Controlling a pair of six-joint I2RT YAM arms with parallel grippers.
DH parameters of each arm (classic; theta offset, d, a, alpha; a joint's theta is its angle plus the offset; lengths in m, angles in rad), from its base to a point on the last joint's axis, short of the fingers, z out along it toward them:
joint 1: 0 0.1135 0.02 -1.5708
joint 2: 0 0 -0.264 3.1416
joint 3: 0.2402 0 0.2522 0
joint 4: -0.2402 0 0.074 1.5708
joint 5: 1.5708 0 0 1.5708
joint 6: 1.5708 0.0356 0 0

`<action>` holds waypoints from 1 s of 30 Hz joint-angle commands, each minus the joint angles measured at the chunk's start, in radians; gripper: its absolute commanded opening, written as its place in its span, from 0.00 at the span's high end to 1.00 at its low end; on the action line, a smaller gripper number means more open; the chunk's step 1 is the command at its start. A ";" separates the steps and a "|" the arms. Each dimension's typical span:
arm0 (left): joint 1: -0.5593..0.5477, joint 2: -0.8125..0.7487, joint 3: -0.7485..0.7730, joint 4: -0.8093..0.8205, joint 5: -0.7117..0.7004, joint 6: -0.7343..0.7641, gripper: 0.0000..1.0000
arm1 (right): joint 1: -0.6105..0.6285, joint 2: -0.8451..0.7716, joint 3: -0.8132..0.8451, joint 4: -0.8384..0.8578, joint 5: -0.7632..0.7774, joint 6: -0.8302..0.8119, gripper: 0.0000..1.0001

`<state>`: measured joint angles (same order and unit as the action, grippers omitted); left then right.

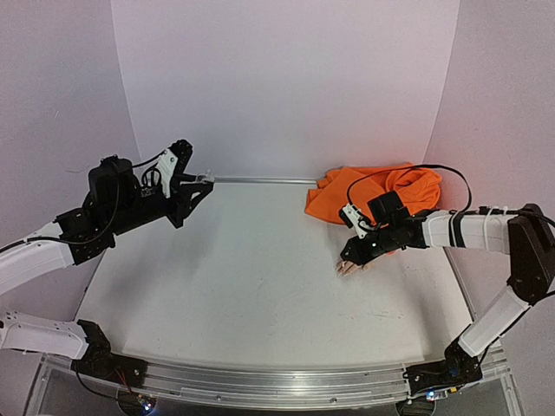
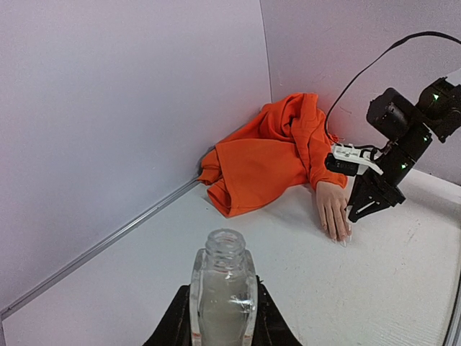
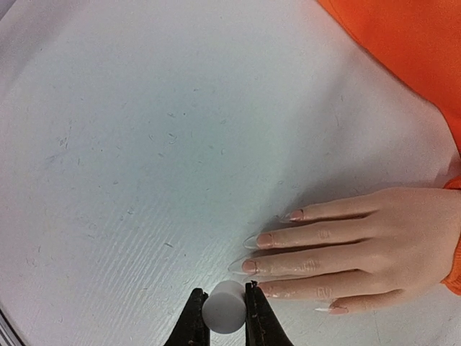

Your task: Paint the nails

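Observation:
The pale mannequin hand (image 3: 374,245) lies palm down on the white table, its orange sleeve (image 3: 403,43) bunched at the back right. Its long nails (image 3: 252,265) point left, towards the middle of the table. My right gripper (image 3: 222,297) is shut on a small white cylindrical cap (image 3: 225,308), just beside the tips of the lower fingers. From above, that gripper (image 1: 355,251) hovers over the hand (image 1: 351,268). My left gripper (image 2: 222,292) is shut on a small clear bottle (image 2: 223,288) with an open neck. It holds the bottle upright above the table at the far left (image 1: 201,182).
A metal rail (image 1: 260,180) runs along the foot of the back wall. Pale walls enclose the table on three sides. A second rail (image 1: 277,386) carries the arm bases at the near edge. A black cable (image 1: 434,173) loops over the sleeve.

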<state>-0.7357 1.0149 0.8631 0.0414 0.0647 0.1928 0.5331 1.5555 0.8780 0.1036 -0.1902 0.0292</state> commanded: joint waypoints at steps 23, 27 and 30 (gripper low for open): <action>0.016 0.007 0.011 0.032 0.015 0.011 1.00 | 0.012 0.072 0.003 0.126 0.053 0.028 1.00; 0.018 0.006 0.010 0.032 0.018 0.006 1.00 | 0.013 0.081 0.003 0.126 0.062 0.026 1.00; 0.019 0.003 0.010 0.032 0.018 0.005 1.00 | 0.013 0.083 0.003 0.132 0.073 0.027 1.00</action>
<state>-0.7242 1.0222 0.8627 0.0414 0.0723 0.1940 0.5400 1.6295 0.8764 0.2272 -0.1436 0.0490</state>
